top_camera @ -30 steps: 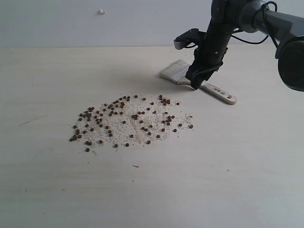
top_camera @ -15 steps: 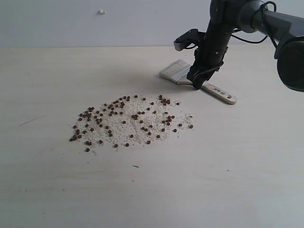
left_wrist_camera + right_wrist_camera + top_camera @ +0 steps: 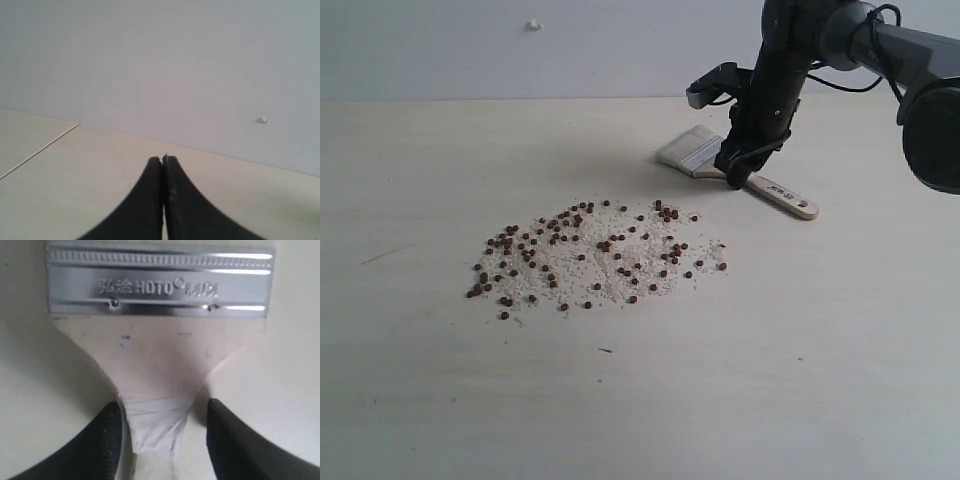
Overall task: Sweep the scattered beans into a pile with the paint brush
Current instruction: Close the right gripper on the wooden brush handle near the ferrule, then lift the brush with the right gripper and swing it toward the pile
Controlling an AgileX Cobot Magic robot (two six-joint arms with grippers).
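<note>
Silver metal ferrule point(image 3: 160, 285), ribbed along one edge and fixed with two small rivets, stamped "HOTO" with a ® mark; Chinese characters sit either side of it. Dark print on the handle shows in the exterior view, too small to read.

Paint brush point(image 3: 700, 155) lies flat on the desk point(image 3: 800, 350), behind and to the right of the beans and well apart from them. Pale bristles point left, light wooden handle runs right, hole at its end. In the right wrist view the brush point(image 3: 160, 355) tapers from a broad shoulder to a narrow neck (whitish there, possibly taped).

Right gripper point(image 3: 733, 178) is down over the neck, black fingers point(image 3: 107, 440) standing wide on either side of it, not clamped, holding nothing.

Left gripper point(image 3: 163, 170) has its curved black fingers pressed together, empty, above bare desk.

Beans point(image 3: 590, 255): small, round, reddish-brown, scattered in a loose oval patch. Fine white crumbs point(image 3: 620, 270) are mixed among them, grainy.
</note>
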